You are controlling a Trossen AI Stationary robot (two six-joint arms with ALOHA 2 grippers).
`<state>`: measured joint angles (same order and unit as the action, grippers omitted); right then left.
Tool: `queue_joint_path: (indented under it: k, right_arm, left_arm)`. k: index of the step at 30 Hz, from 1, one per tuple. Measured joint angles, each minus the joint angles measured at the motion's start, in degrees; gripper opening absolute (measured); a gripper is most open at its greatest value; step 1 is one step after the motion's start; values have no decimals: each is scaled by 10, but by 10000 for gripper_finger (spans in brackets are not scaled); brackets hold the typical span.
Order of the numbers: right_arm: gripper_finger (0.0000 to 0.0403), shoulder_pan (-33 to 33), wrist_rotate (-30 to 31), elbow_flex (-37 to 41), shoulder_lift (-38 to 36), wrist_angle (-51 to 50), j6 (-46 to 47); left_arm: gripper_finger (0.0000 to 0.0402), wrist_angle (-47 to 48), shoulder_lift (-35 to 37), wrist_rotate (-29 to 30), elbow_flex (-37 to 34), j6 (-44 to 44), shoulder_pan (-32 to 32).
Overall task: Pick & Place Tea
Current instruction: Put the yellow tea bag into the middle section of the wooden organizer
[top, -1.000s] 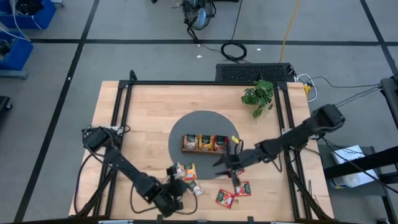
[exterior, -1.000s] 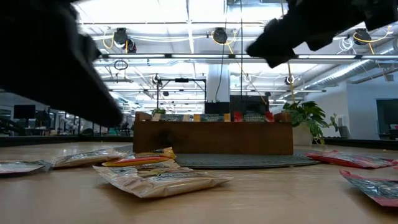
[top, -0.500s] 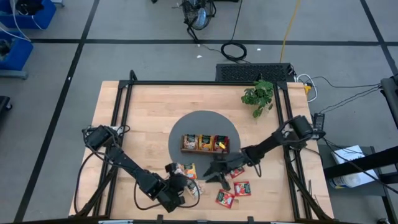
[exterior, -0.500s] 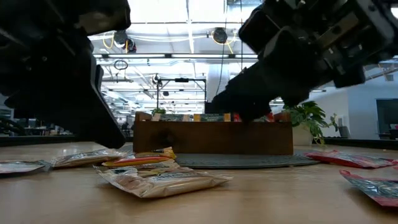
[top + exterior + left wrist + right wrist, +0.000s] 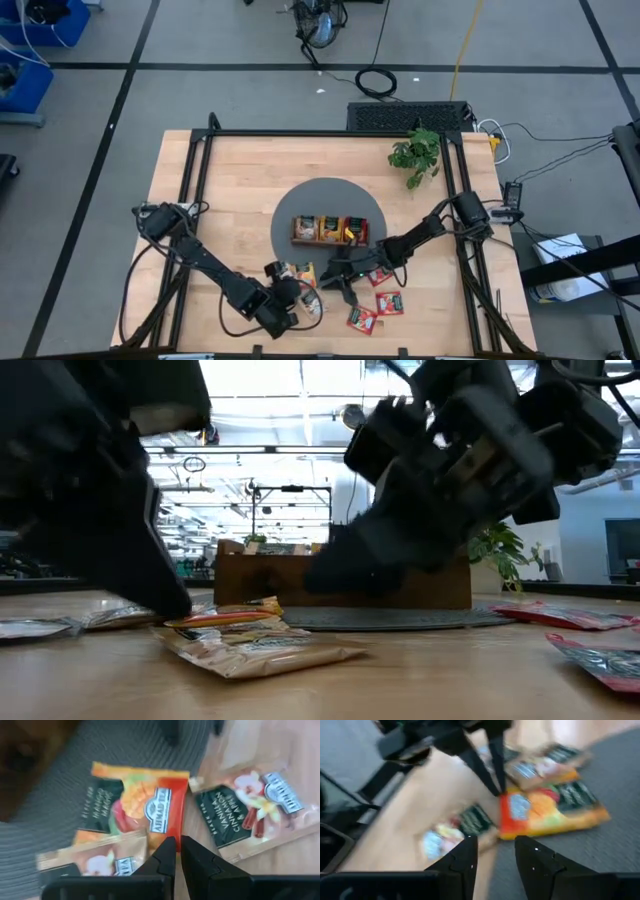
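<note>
The left claw (image 5: 288,291) is low over the surface (image 5: 230,190) near its front edge, fingers (image 5: 165,857) nearly together with only a thin slit between them and nothing in it. Its tips sit at the edge of an orange sachet (image 5: 135,802) that lies partly on the grey mat (image 5: 325,195). A tan sachet (image 5: 247,812) lies just beside the orange one on bare wood, and another tan sachet (image 5: 95,862) overlaps the orange one's near corner.

The tray (image 5: 329,230) stands on the mat at the middle of the surface. Its three compartments hold upright sachets: tan-and-green at the left, orange in the middle, red at the right. In the low view the tray (image 5: 250,580) is partly hidden behind the right arm.

The right claw (image 5: 338,281) reaches in from the right, just in front of the tray and close to the left claw, its fingers (image 5: 535,857) set moderately apart and empty. Red sachets (image 5: 380,305) lie on the wood to its right, near the front edge.

A potted plant (image 5: 415,152) stands at the far right corner of the surface. Beyond the surface are a grey floor with black lines, coiled cables, and in the low view a hall with ceiling lights.
</note>
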<state>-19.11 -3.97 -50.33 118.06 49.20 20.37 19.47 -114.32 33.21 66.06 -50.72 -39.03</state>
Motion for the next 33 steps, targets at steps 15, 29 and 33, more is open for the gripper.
queue_joint_path:
  k: [15,29,33]
  right_arm:
    - [121,5,55,0,0,-32,32]
    - [96,7,55,0,0,-13,32]
    - [53,7,54,0,0,-14,17]
  left_arm:
    - [35,-67,-30,-33,2,58,30]
    - [35,-63,-30,-35,1,60,30]
    - [35,-63,-30,-34,1,60,30]
